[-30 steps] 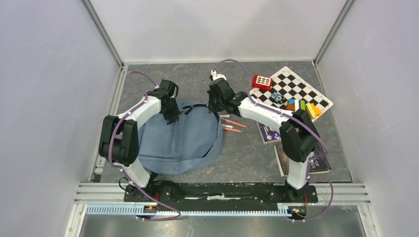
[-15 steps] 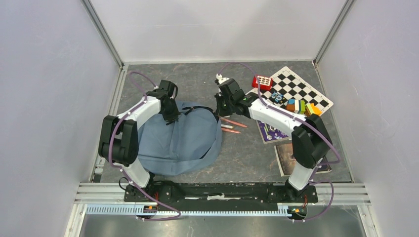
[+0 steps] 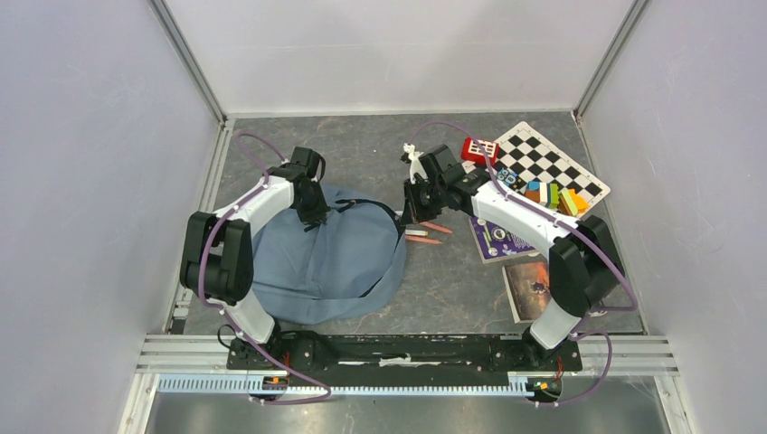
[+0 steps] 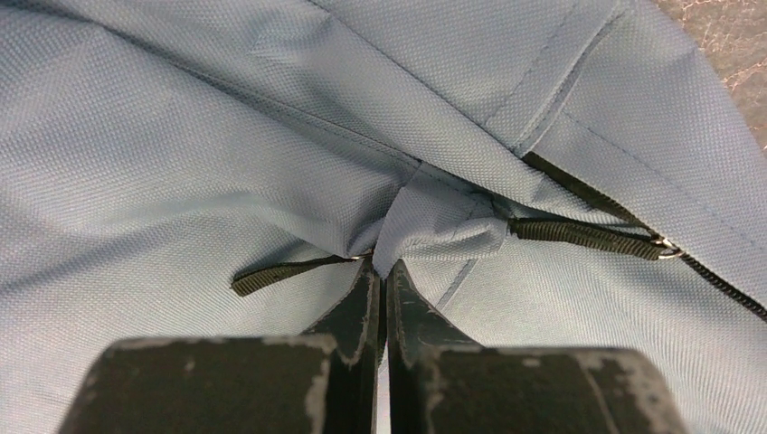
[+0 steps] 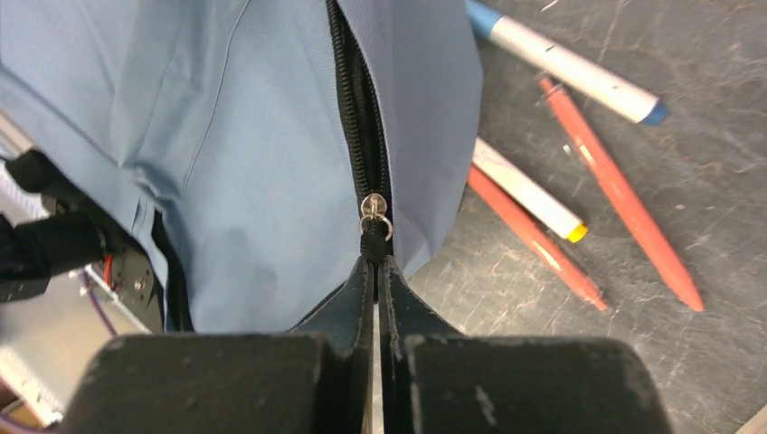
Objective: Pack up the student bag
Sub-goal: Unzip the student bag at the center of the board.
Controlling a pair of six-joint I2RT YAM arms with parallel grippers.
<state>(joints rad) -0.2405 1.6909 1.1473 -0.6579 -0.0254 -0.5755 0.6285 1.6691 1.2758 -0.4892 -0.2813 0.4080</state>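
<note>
Both pincers are pressed together on the student bag (image 3: 326, 258). The left gripper (image 4: 384, 271) nips what looks like a small fabric fold near the bag's back edge, and the right gripper (image 5: 374, 264) nips the black zipper pull (image 5: 372, 244) at its far-right edge. I see the bag lying flat on the table (image 3: 362, 145), left of centre, between the arms. Open tabletop runs beyond it to the back wall. The checkerboard (image 3: 543, 163) sits well apart at far right. Pens (image 5: 529, 194) lie just beside the bag's right edge.
</note>
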